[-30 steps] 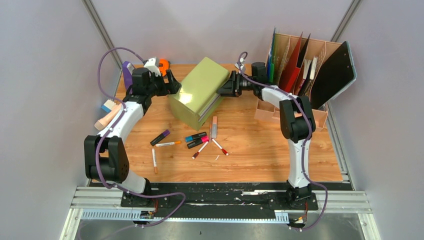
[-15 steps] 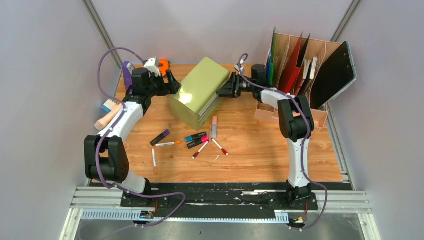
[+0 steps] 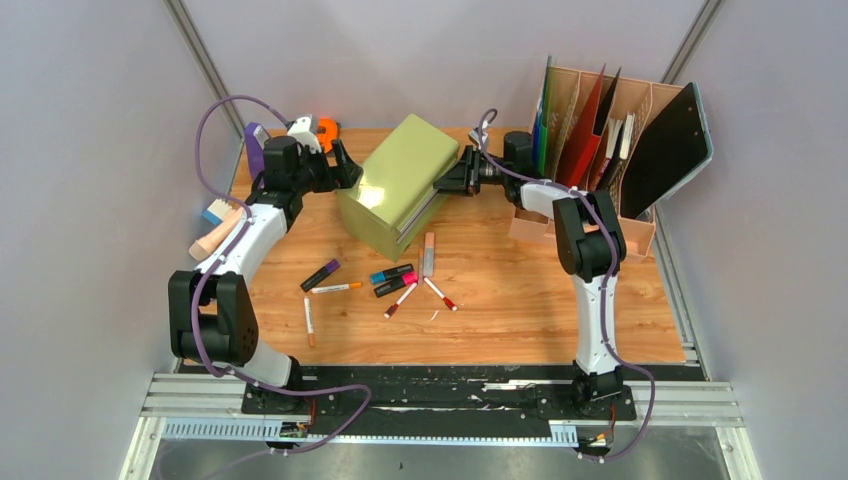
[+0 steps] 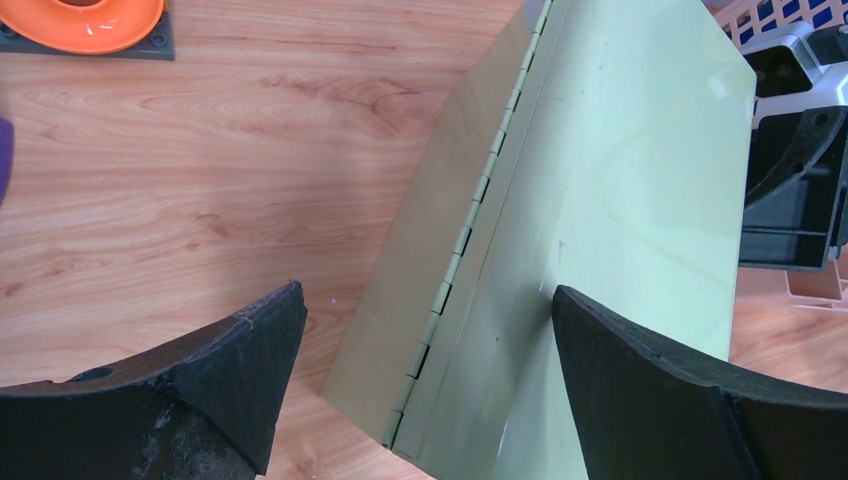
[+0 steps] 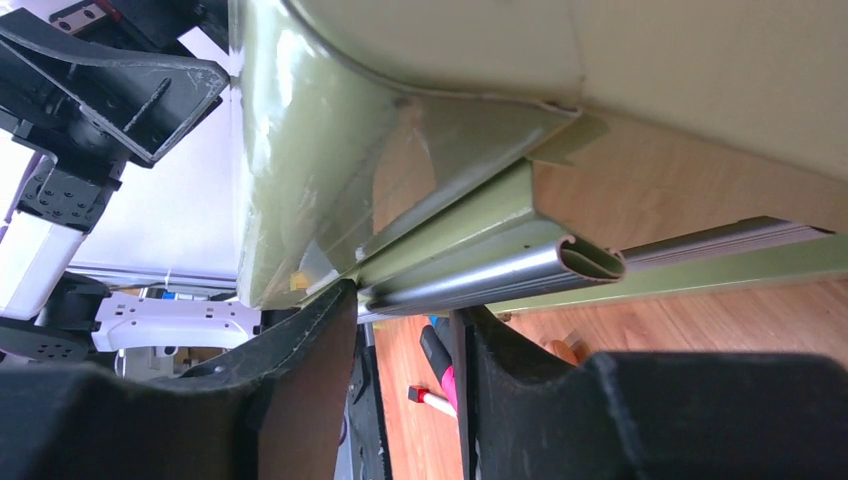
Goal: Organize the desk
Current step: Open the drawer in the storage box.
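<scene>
Clutter covers the desk (image 3: 520, 310), which fills the space ahead of both arm bases and carries everything else. At its left edge sits a peach-coloured block (image 3: 205, 245), and at the far left corner an orange holder (image 3: 326, 129). Next comes the left gripper (image 4: 425, 305), its fingers spread wide and grasping nothing; they straddle the back corner of the green chest (image 3: 400, 170), where a hinge strip (image 4: 470, 215) runs down it, with bare wood showing on the outer side. The chest stands in the far middle of the desk, its long axis slanting from near-left to far-right, so each arm meets one long face. In front of it pens and markers (image 3: 392, 273) lie scattered. The right gripper (image 5: 408, 305) is the one nearer the working part: a silver handle (image 5: 480, 270) along the drawer front crosses just at its fingertips, running with the chest's long side. Those fingers stand partly apart, and whether they pinch the handle cannot be told. A file rack (image 3: 640, 235) closes the right side. No brand, label or writing can be read anywhere.
</scene>
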`<action>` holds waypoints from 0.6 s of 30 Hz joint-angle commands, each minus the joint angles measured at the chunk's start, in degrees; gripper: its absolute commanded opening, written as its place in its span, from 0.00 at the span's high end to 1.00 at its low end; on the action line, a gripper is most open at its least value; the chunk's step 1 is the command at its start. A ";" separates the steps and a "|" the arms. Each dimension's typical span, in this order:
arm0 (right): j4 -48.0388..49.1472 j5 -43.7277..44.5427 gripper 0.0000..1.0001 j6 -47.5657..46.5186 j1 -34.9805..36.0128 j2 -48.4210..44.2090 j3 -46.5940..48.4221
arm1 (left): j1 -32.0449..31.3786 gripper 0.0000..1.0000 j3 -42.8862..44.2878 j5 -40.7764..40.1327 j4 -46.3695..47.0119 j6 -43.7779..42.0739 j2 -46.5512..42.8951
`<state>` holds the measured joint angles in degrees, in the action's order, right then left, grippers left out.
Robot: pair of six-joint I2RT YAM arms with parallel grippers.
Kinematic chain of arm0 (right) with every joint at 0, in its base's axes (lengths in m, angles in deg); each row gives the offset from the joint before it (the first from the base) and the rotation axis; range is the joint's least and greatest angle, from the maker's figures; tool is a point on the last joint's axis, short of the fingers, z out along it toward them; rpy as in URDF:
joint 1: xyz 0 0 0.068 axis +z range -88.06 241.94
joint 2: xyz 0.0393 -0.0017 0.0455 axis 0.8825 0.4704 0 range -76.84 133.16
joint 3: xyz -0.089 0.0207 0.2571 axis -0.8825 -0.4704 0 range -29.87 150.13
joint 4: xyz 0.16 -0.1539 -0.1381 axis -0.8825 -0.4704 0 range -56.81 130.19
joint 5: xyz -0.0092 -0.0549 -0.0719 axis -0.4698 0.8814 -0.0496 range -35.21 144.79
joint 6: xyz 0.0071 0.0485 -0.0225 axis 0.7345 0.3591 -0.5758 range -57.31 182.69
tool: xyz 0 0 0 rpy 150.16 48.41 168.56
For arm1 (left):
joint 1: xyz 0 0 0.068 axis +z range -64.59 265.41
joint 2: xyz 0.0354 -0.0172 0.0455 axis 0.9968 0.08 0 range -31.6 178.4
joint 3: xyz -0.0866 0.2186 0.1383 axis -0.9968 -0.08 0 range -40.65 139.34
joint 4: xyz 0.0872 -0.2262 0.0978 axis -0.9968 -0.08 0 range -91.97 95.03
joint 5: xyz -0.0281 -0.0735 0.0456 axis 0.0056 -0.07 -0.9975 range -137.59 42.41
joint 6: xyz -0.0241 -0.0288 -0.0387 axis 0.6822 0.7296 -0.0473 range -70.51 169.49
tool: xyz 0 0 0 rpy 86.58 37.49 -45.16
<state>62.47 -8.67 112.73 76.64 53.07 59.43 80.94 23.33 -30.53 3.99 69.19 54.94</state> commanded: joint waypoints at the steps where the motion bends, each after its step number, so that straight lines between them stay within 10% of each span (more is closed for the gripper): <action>1: 4.49 -0.69 0.62 1.26 -0.37 0.52 0.09 | 0.16 0.00 -0.97 -0.11 -0.45 -0.73 -1.26; 18: 6.99 -1.32 0.85 3.84 -0.53 0.57 -0.61 | 0.13 0.00 -1.08 -0.05 -0.54 -0.73 -1.45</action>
<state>65.38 -9.65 116.51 76.46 53.33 59.02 80.94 23.13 -30.29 4.34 69.30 54.92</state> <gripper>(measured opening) 0.190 1.000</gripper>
